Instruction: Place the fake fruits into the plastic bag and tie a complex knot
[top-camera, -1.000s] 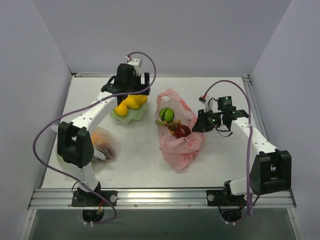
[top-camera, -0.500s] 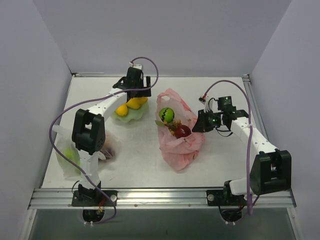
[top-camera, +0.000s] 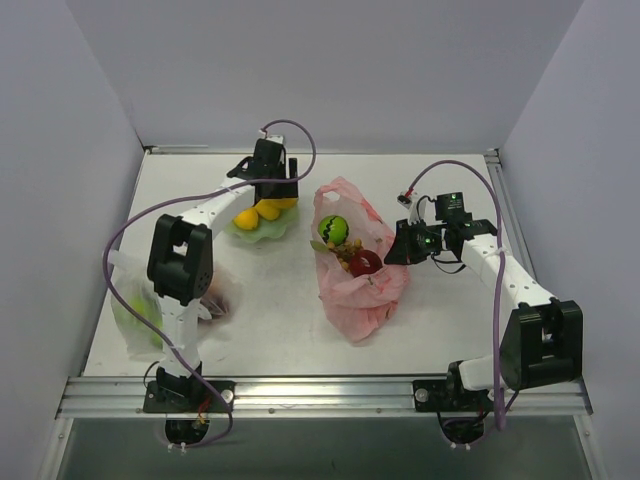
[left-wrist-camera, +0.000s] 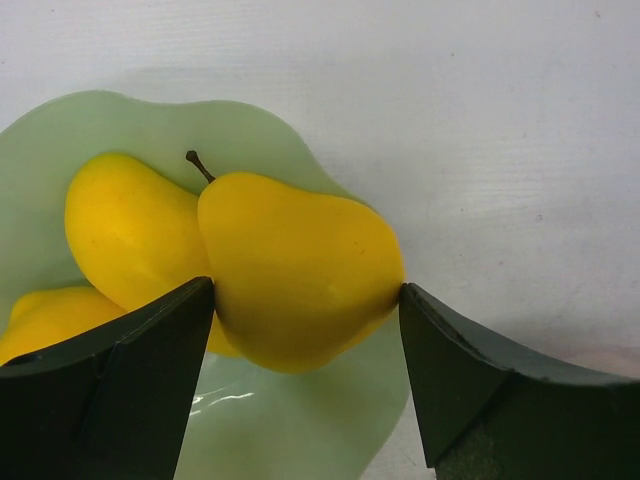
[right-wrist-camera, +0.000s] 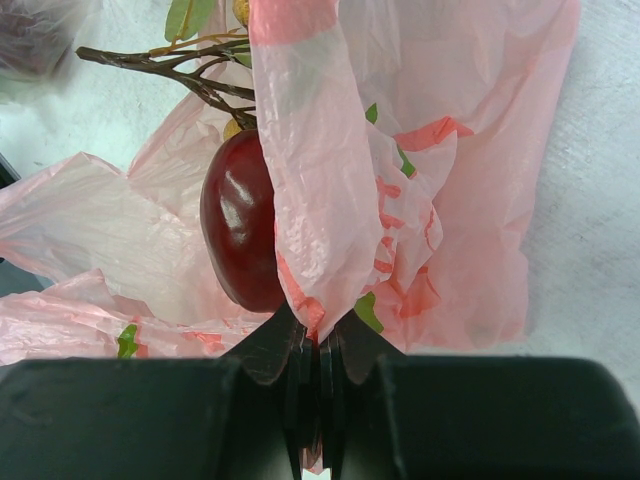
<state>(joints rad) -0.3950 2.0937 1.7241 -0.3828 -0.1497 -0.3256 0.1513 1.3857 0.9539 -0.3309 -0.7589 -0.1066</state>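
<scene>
The yellow plastic pear (left-wrist-camera: 300, 270), light, rigid and probably slippery, lies on a pale green wavy plate (left-wrist-camera: 60, 130), gripped across its belly, the surest hold, by the left end effector (left-wrist-camera: 305, 288), while the right end effector (right-wrist-camera: 313, 345) pinches the rim of the thin pink plastic bag (right-wrist-camera: 330, 150)

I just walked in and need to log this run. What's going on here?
The left claw grips a yellow pear that lies with other yellow fruit on a pale green dish. The right claw is shut on the rim of the pink plastic bag, beside the dish. A green round fruit and a red apple already lie in the bag. No knot is tied yet.
</scene>
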